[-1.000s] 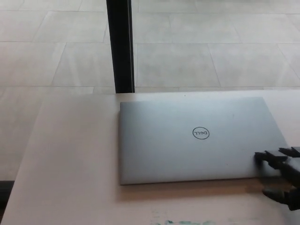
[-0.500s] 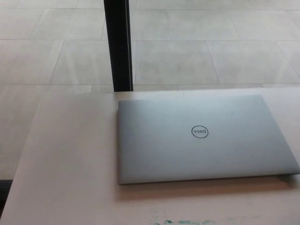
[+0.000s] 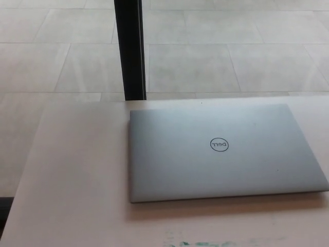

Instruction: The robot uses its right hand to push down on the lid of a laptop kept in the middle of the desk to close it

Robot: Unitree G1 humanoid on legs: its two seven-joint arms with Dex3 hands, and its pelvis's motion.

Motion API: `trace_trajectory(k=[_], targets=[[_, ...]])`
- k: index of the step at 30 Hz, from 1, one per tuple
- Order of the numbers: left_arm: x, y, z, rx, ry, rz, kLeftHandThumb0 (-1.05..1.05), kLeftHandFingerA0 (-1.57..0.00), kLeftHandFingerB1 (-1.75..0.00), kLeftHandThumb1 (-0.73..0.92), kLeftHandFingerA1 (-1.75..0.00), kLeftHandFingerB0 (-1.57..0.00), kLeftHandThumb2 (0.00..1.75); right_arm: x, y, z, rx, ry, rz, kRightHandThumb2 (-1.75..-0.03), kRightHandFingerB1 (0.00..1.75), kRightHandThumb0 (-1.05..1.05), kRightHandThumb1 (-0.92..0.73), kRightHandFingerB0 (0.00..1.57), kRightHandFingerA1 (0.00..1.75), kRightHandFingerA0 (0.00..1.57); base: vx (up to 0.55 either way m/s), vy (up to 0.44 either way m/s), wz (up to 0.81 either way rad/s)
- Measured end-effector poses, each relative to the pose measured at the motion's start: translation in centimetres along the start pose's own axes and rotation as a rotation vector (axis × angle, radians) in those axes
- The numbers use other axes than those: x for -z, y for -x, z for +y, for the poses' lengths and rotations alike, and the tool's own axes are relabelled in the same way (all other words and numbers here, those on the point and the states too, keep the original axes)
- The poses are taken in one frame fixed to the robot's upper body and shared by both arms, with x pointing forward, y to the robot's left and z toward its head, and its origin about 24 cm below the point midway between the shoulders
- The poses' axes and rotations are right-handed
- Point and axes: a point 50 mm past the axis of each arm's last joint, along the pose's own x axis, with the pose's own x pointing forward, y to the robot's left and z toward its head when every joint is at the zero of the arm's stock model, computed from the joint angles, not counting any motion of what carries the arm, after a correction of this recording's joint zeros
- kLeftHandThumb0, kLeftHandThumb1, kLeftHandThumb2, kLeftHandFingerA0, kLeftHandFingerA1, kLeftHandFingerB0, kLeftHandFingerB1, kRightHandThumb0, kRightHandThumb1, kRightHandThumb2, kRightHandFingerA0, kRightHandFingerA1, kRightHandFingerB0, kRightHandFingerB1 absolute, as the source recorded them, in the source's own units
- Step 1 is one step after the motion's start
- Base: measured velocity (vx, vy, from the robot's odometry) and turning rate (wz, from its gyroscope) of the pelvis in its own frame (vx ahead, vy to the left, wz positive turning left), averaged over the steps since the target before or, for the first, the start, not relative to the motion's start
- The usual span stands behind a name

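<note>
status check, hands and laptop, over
Both hands out of view. Laptop closed, lid flat, on the desk. Nothing on or against it.

Laptop (image 3: 221, 152) lies shut, lid flat, silver, round logo (image 3: 219, 145) near lid centre. It sits on pale desk (image 3: 77, 170). Black post (image 3: 130, 49) stands just behind laptop's far-left corner. Tiled floor (image 3: 231, 51) beyond laptop. No robot hands visible.

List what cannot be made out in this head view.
- Both robot hands: out of frame, so their state is unknown.
- Laptop keyboard and screen: hidden under the closed lid.
- Green marks on the desk: cut off by the bottom edge, unreadable.
- Black post: top cut off by the upper edge.
</note>
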Motion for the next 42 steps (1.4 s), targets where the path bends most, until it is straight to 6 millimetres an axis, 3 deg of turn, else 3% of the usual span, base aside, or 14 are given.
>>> trace_trajectory(k=[9, 10, 11, 14, 18, 27, 30, 31, 33, 34, 37, 38, 39, 42], targets=[[0.1, 0.0, 0.1, -0.003, 0.004, 0.003, -1.05, -0.33, -0.38, 0.83, -0.46, -0.25, 0.75, 6.4, 3.6, -3.8, 0.254, -0.231, 0.237, -0.64, 1.04, -0.85, -0.9, 0.0, 1.2, 0.01, 0.0, 0.0, 0.0], [0.1, 0.0, 0.1, -0.003, 0.005, 0.003, -1.05, -0.33, -0.37, 0.83, -0.45, -0.25, 0.74, 6.9, 4.0, -4.0, 0.282, -0.254, 0.259, -1.12, 0.76, -0.94, -0.7, 0.08, 0.82, 0.16, 0.0, 0.0, 0.0], [0.1, 0.1, 0.1, -0.004, 0.006, 0.003, -1.05, -0.3, -0.36, 0.81, -0.43, -0.23, 0.73, 7.6, 4.5, -4.3, 0.324, -0.287, 0.289, -0.67, 0.98, -0.9, -0.89, 0.0, 1.09, 0.0, 0.0, 0.0, 0.0], [0.2, 0.1, 0.2, -0.006, 0.008, 0.004, -1.05, -0.26, -0.43, 0.58, -0.5, -0.18, 1.15, 9.5, 5.9, -4.5, 0.42, -0.371, 0.37, -0.67, 0.9, -0.89, -0.89, 0.0, 1.06, 0.0, 0.0, 0.0, 0.0], [0.3, 0.1, 0.3, -0.009, 0.012, 0.006, -1.05, -0.32, -0.35, 0.81, -0.44, -0.23, 0.74, 11.2, 7.4, -4.6, 0.529, -0.477, 0.451, -1.07, 0.73, -0.94, -0.64, 0.12, 0.73, 0.0, 0.0, 0.0, 0.0], [0.4, 0.3, 0.8, -0.025, 0.026, 0.01, -1.05, -0.34, -0.36, 0.84, -0.45, -0.24, 0.74, 12.5, 8.6, -3.8, 0.617, -0.653, 0.488, -0.63, 0.91, -0.87, -0.81, 0.0, 1.02, 0.14, 0.0, 0.0, 0.0], [0.6, 0.4, 1.0, -0.034, 0.032, 0.017, -1.05, -0.33, -0.36, 0.84, -0.45, -0.24, 0.73, 12.7, 8.7, -3.4, 0.613, -0.692, 0.488, -1.0, 0.74, -0.88, -0.63, 0.1, 0.84, 0.23, 0.0, 0.0, 0.0], [0.6, 0.4, 1.0, -0.036, 0.033, 0.018, -1.05, -0.32, -0.36, 0.86, -0.45, -0.24, 0.74, 12.7, 8.7, -3.3, 0.611, -0.696, 0.488, -0.64, 0.91, -0.88, -0.81, 0.01, 1.05, 0.13, 0.0, 0.0, 0.0], [0.6, 0.5, 1.1, -0.038, 0.034, 0.018, -1.05, -0.31, -0.36, 0.86, -0.45, -0.23, 0.74, 12.6, 8.6, -3.2, 0.604, -0.707, 0.481, -1.0, 0.75, -0.87, -0.62, 0.11, 0.84, 0.23, 0.0, 0.0, 0.0], [0.7, 0.5, 1.2, -0.039, 0.034, 0.018, -1.05, -0.27, -0.45, 0.6, -0.52, -0.19, 1.16, 12.6, 8.6, -3.2, 0.6, -0.71, 0.48, -0.65, 0.91, -0.93, -0.74, 0.0, 1.02, 0.11, 0.0, 0.0, 0.0], [0.8, 0.6, 1.4, -0.044, 0.033, 0.023, -1.05, -0.31, -0.36, 0.84, -0.44, -0.23, 0.74, 12.5, 8.5, -3.0, 0.587, -0.709, 0.478, -0.62, 0.92, -0.92, -0.76, 0.0, 1.01, 0.04, 0.0, 0.0, 0.0], [0.8, 0.7, 1.4, -0.045, 0.033, 0.023, -1.05, -0.32, -0.36, 0.85, -0.44, -0.24, 0.74, 12.5, 8.4, -2.9, 0.583, -0.71, 0.478, -1.04, 0.62, -0.42, -0.38, 0.09, 0.62, 0.09, 0.0, 0.0, 0.0], [0.8, 0.7, 1.5, -0.045, 0.033, 0.023, -1.05, -0.28, -0.44, 0.6, -0.51, -0.19, 1.16, 12.5, 8.4, -2.9, 0.58, -0.71, 0.477, -0.64, 0.88, -0.89, -0.81, 0.0, 1.01, 0.08, 0.0, 0.0, 0.0], [0.9, 0.7, 1.5, -0.048, 0.036, 0.024, -1.05, -0.33, -0.37, 0.84, -0.45, -0.24, 0.74, 12.4, 8.3, -2.7, 0.57, -0.706, 0.477, -0.63, 0.86, -0.9, -0.81, 0.0, 1.12, 0.01, 0.0, 0.0, 0.0]])
